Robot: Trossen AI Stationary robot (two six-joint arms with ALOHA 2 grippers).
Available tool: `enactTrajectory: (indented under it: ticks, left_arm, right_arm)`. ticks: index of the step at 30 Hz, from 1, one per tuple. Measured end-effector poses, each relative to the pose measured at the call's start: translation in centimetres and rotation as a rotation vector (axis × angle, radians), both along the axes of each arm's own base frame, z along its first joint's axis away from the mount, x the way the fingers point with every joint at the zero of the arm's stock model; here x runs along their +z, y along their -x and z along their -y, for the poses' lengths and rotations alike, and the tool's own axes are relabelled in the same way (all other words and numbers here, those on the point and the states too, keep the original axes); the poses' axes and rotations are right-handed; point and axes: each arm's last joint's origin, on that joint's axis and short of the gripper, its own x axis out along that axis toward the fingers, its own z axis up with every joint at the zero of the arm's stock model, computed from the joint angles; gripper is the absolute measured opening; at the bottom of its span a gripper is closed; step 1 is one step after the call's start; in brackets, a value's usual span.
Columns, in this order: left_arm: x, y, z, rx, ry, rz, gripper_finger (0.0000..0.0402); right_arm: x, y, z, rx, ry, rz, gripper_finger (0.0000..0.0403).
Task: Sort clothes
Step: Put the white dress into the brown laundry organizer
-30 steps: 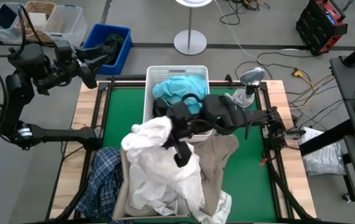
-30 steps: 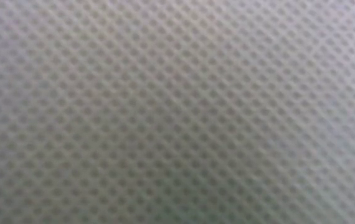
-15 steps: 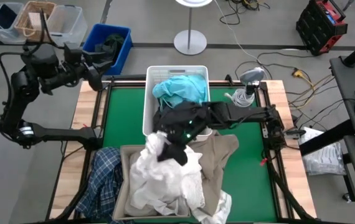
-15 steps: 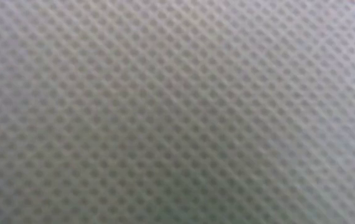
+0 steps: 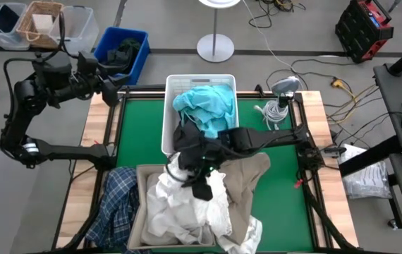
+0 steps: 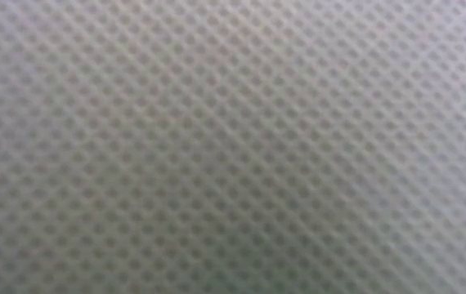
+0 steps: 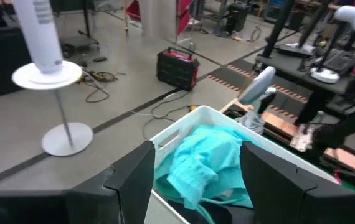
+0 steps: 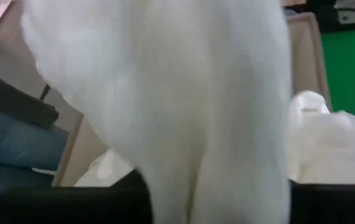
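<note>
Seen from above, a green table (image 5: 137, 141) holds a white basket (image 5: 167, 106) containing a teal garment (image 5: 204, 104) and a dark garment (image 5: 190, 134). Nearer the front edge, a pile of white garments (image 5: 187, 204) fills a beige bin (image 5: 136, 226), with a beige garment (image 5: 247, 173) draped beside it and a plaid shirt (image 5: 116, 197) hanging over the bin's other side. The right gripper (image 5: 187, 171) is letting go of 1 white garment (image 8: 165, 93), which hangs just above the pile. The left gripper (image 5: 109, 88) hovers at the table's far corner beside a blue bin (image 5: 109, 42), its fingers (image 7: 134, 177) spread apart and holding nothing.
</note>
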Motion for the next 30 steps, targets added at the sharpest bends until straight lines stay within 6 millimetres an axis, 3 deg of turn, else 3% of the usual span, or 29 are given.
enactTrajectory:
  ticks: [7, 16, 23, 30]
  left_arm:
    - [0.0, 0.4, 0.4, -0.02, 0.043, 0.038, 0.0213]
    - [-0.1, -0.1, 0.8, -0.21, 0.118, 0.06, 0.0213]
    - [-0.2, -1.9, 1.7, -0.627, 0.241, 0.082, 0.0213]
    - [-0.6, -5.8, 4.9, -0.815, 0.199, 0.015, 0.0183]
  right_arm:
    - [-1.1, -1.2, -0.6, -0.016, 0.023, 0.018, 0.02]
    - [0.9, 0.1, -1.0, -0.03, 0.087, 0.11, 0.03]
    - [3.8, 2.3, -0.5, -0.034, 0.071, 0.182, 0.0311]
    - [6.6, 7.9, 1.1, -0.09, 0.151, 0.11, 0.0264]
